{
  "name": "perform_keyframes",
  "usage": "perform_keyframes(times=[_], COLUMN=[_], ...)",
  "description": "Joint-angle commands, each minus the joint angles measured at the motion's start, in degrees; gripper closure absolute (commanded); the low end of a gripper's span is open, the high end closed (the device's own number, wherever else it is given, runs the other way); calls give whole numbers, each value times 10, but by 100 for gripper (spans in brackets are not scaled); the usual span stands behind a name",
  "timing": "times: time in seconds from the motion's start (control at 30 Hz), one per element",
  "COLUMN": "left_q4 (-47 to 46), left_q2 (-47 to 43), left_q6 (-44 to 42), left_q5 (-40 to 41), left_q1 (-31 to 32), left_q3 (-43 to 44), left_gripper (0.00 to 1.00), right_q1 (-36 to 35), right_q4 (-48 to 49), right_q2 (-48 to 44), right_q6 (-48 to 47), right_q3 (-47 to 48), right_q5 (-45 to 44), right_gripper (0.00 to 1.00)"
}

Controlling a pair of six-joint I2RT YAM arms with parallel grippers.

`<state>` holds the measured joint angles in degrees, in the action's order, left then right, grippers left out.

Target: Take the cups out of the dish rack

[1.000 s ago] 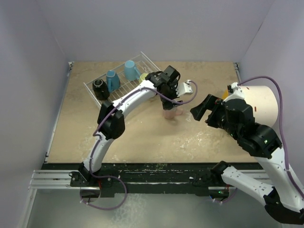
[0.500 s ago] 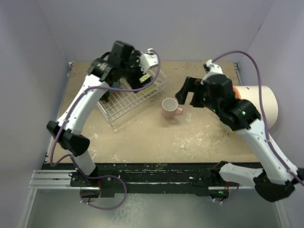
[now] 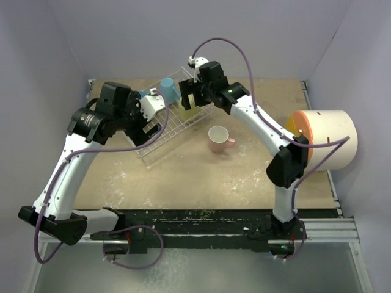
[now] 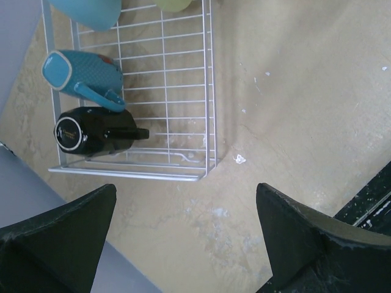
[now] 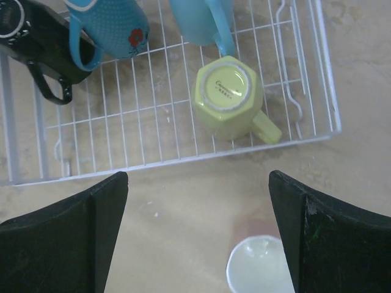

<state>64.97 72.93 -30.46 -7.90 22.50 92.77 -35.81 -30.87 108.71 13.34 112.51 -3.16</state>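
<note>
Nearest the arms' bases, a pink cup [image 3: 219, 139] stands upright on the sandy table [image 3: 183, 177], out of the dish rack [image 3: 174, 128] and near its right-hand end. Four cups sit in the white wire rack beyond it.

The right claw [image 5: 198, 183] hangs above that end of the rack, jaws spread wide with nothing between them. The yellow-green cup [image 5: 227, 96] sits just ahead of it, mouth down and base up. Its long axis therefore runs straight up towards the claw, and its handle juts towards the rack's corner on the pink cup's side.

The left claw [image 4: 183, 201], equally wide open and empty, hovers off the rack's opposite end. There the black cup [image 4: 98, 131] stands upside down beside the end rail, with a spotted blue cup [image 4: 82, 73] just behind it, likewise upside down. A plain blue cup [image 3: 166, 89] sits at the far side of the rack. Well off to the right, a big cream cylinder [image 3: 330, 140] rests at the table's edge.

On this showing the right arm is nearer the yellow-green cup and the left arm nearer the black one. A straight-down reach, jaws either side of the cup's body and clear of the handle, looks the likely next lift.
</note>
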Motion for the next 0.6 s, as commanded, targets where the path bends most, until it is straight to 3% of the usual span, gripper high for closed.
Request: perform_keyframes(times=[0.0, 0.3, 0.57], left_q4=[-11, -39, -73], left_q2=[-11, -5, 9], left_q6=[24, 16, 12], left_q5=[12, -9, -44], left_q1=[-7, -53, -117], left_q3=[-27, -72, -88], left_gripper=[1, 1, 1], right_q1=[14, 86, 99], right_q4=[47, 67, 69], right_q2=[34, 118, 167], right_q6=[-61, -72, -106], right_q3=[43, 76, 110], right_q5=[44, 137, 192], right_gripper=[1, 2, 6])
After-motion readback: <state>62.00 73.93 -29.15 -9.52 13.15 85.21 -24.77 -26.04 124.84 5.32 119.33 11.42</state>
